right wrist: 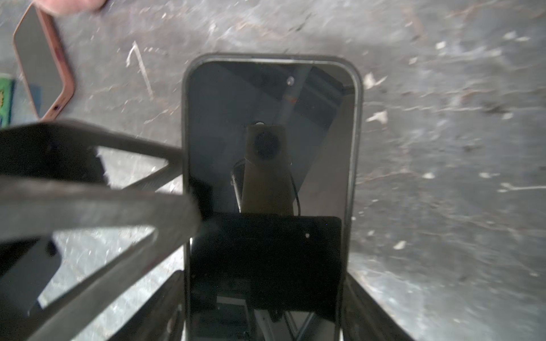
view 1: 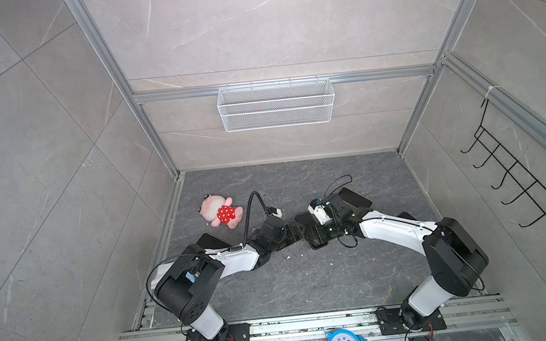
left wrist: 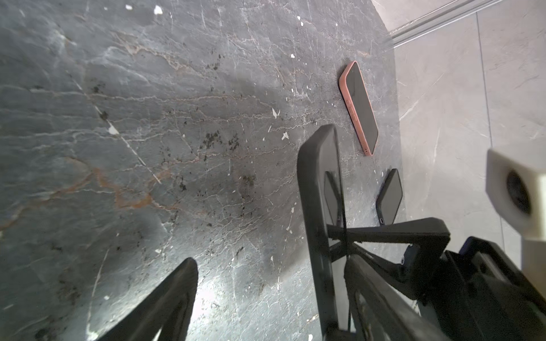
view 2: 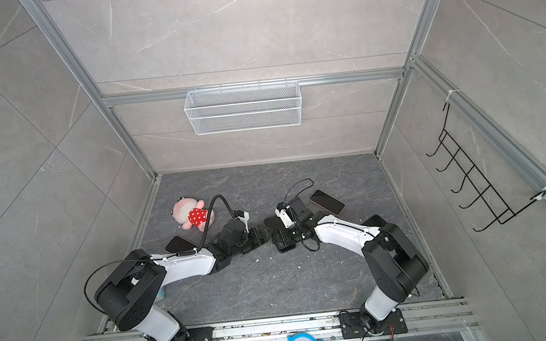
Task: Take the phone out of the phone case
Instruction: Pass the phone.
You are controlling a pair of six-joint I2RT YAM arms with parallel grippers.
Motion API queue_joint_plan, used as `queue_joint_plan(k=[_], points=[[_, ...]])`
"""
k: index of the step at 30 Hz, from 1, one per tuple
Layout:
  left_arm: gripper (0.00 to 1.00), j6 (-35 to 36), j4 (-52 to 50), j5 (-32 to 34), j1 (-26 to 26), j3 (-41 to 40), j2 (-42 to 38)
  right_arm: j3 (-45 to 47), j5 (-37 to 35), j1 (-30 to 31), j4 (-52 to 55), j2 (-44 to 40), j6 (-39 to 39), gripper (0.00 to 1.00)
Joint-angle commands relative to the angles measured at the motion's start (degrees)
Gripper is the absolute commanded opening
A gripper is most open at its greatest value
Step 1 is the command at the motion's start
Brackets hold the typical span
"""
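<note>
The step in hand looked like the start of the prising. The right gripper (right wrist: 264,274) was clamped across the width of the dark grey matte phone case (right wrist: 358,124), which stuck out ahead of its fingertips over the dark veined stone tabletop (left wrist: 147,133). The left gripper (left wrist: 269,259) had its jaws apart with the case standing edge-on between them. One finger (right wrist: 97,189) touched the case's side rim and the other finger (left wrist: 174,295) stood well clear of it.

The glossy black phone (right wrist: 266,97) sat fully seated in the case, the raised lip unbroken round the far end and both long sides. Its screen was dark and mirror-like, and the case corners were rounded.

The next move probably calls for the left gripper to catch that rim and peel it off the phone's edge while the right holds firm. A second, salmon-pink-cased phone (left wrist: 359,107) lay flat beyond the left gripper's fingertips, well apart.
</note>
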State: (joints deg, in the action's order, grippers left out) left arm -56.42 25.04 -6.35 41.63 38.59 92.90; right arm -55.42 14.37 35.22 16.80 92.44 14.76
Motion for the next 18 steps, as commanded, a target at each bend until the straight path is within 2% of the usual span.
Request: queue_joint_plan(k=[1, 9, 14, 18], points=[[0.79, -2.23, 6.49, -2.87, -1.19, -1.14, -0.58, 0.35, 1.73, 0.61, -2.3, -2.67, -1.7, 0.38], [0.66, -3.92, 12.53, -6.68, -2.24, -2.06, 1.5, 1.14, 2.65, 1.6, -2.47, -3.46, -2.3, 0.37], [0.52, -5.21, 16.36, -8.92, -2.41, -2.16, 3.56, 1.37, 2.56, 1.96, -2.12, -3.64, -2.62, 0.35], [0.38, -5.6, 17.6, -9.81, -2.41, -2.27, 4.3, 1.19, 2.45, 2.04, -1.9, -3.68, -2.59, 0.34]])
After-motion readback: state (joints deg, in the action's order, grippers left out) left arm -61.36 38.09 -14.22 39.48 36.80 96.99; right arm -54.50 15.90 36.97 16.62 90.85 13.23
